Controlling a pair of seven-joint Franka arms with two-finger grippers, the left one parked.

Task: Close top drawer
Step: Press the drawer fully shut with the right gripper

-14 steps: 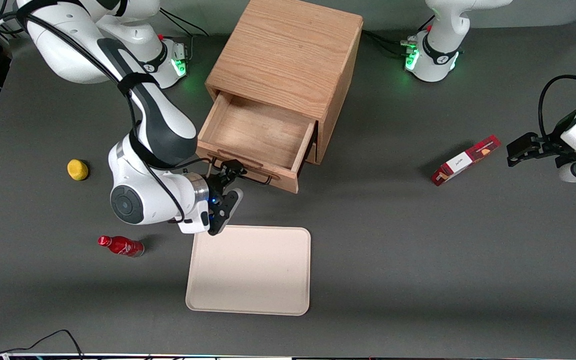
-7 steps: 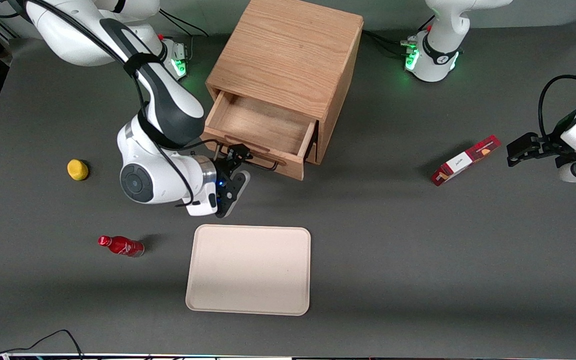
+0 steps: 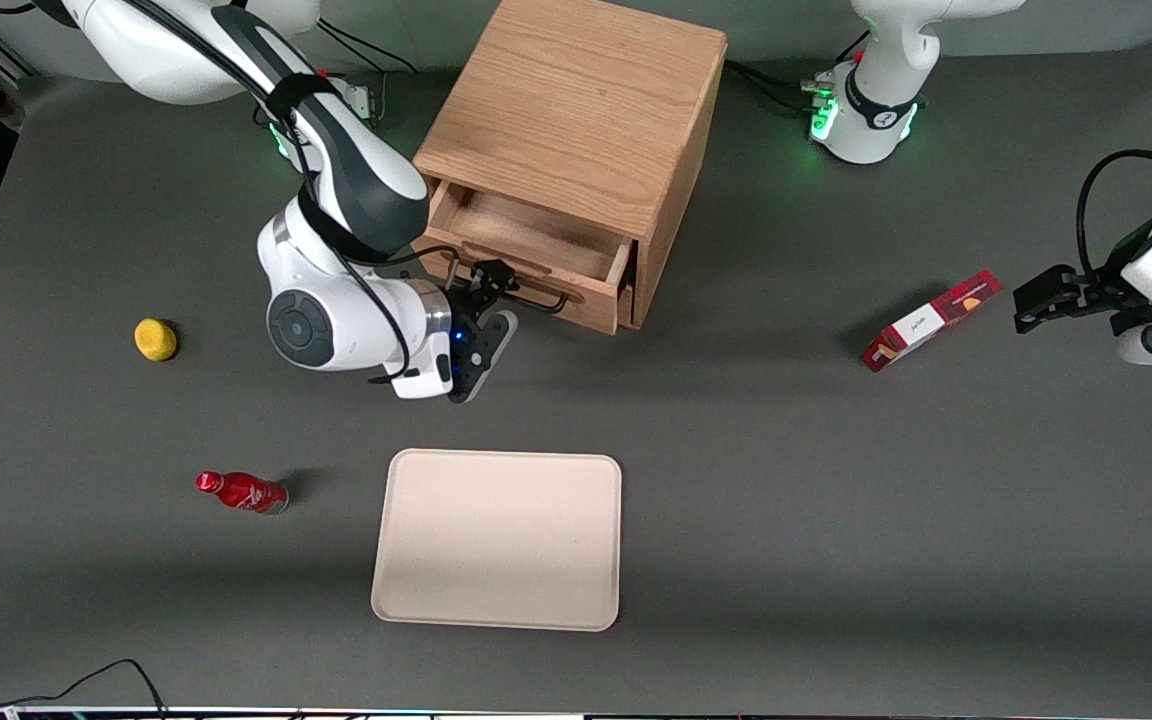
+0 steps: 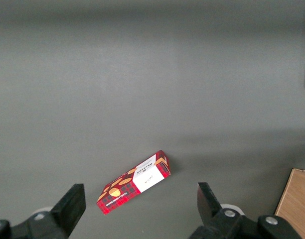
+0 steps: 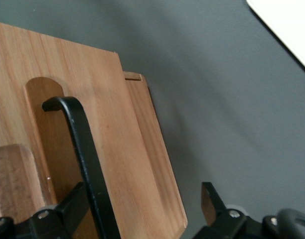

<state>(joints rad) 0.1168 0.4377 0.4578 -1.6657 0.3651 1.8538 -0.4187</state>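
Note:
The top drawer [image 3: 526,240] of the light-oak cabinet [image 3: 576,110] stands partly out, with a narrow strip of its empty wooden box showing. A black wire handle [image 3: 541,297] runs along its front panel [image 3: 576,305]. My right gripper [image 3: 494,305] is open, pressed up against that front at the end nearer the working arm's base. In the right wrist view the drawer front [image 5: 112,129] and the handle [image 5: 82,144] fill the space between the fingers; the gripper [image 5: 142,204] straddles the panel's edge. One fingertip [image 5: 210,199] hangs free over the grey table.
A cream tray [image 3: 501,540] lies nearer the front camera than the cabinet. A red bottle [image 3: 241,492] on its side and a yellow ball-like thing [image 3: 155,339] sit toward the working arm's end. A red box [image 3: 931,320] [image 4: 134,188] lies toward the parked arm's end.
The drawer has slid well into the cabinet. The gripper has moved with it, away from the front camera and off the tray's edge, staying against the drawer front.

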